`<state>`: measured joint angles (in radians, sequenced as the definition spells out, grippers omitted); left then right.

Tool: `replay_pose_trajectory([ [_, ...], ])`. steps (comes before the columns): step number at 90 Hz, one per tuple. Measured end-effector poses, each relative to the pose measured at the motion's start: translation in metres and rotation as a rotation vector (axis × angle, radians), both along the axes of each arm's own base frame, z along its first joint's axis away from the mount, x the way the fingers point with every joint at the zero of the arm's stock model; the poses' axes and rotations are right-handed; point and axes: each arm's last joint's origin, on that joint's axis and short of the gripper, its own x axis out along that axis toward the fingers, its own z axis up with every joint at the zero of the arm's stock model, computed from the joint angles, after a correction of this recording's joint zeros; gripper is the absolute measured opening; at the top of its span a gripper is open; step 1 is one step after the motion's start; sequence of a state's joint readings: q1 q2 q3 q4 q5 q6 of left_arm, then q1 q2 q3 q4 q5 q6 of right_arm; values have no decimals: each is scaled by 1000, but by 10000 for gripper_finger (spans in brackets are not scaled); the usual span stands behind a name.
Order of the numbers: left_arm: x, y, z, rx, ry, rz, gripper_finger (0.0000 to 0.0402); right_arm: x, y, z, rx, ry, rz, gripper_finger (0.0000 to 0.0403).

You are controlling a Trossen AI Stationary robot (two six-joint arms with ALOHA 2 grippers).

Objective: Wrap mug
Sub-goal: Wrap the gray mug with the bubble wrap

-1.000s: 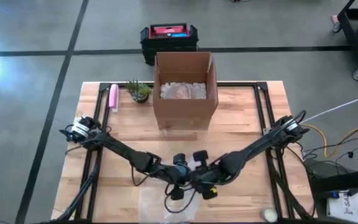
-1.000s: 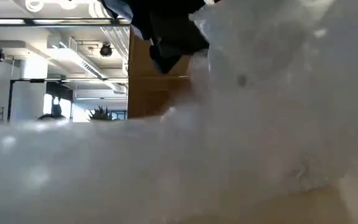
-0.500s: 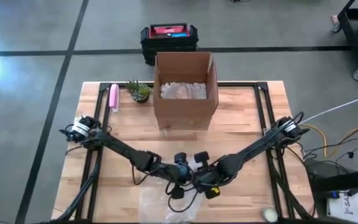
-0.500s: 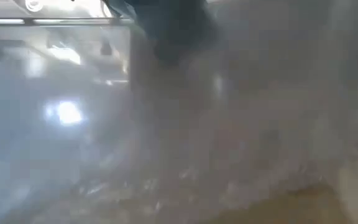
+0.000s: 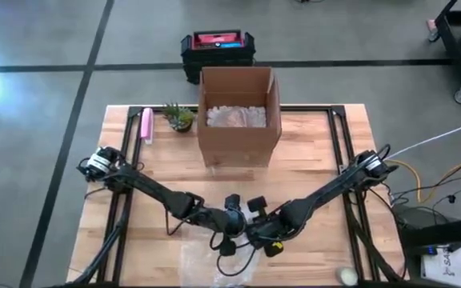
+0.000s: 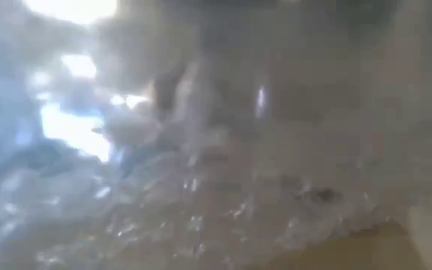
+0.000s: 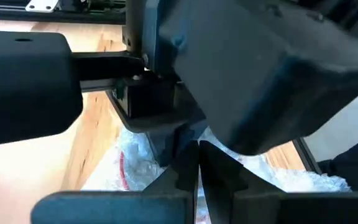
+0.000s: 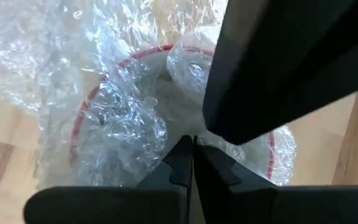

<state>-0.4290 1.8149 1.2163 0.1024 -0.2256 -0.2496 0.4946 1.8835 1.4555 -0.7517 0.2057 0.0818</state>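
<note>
Wood table [image 5: 310, 160], cardboard box [image 5: 238, 116] at the far edge, grey floor [image 5: 38, 120]. Both jaws shut, empty, just above bubble wrap [image 8: 123, 118] over the mug [image 8: 82, 118]; wrap now fills the low view.

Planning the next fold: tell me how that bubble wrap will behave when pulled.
The bubble wrap lies crumpled and draped over the red-rimmed mug, so it is probably floppy and will sag rather than hold a fold. Its glossy film looks slippery. Both tools, left and right, appear closed above it, so it may shift easily.
</note>
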Motion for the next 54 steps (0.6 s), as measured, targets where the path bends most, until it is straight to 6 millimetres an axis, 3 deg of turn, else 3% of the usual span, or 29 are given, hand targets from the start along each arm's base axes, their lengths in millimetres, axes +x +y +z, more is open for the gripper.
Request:
replay_pose_trajectory([
  [35, 1, -1, -1, -3, -5, -1, 0, -1, 0, 4, 23, -4, -51, 0],
  [54, 1, 0, 0, 3, -9, -3, 0, -11, 8, 44, 43, -2, -67, 0],
])
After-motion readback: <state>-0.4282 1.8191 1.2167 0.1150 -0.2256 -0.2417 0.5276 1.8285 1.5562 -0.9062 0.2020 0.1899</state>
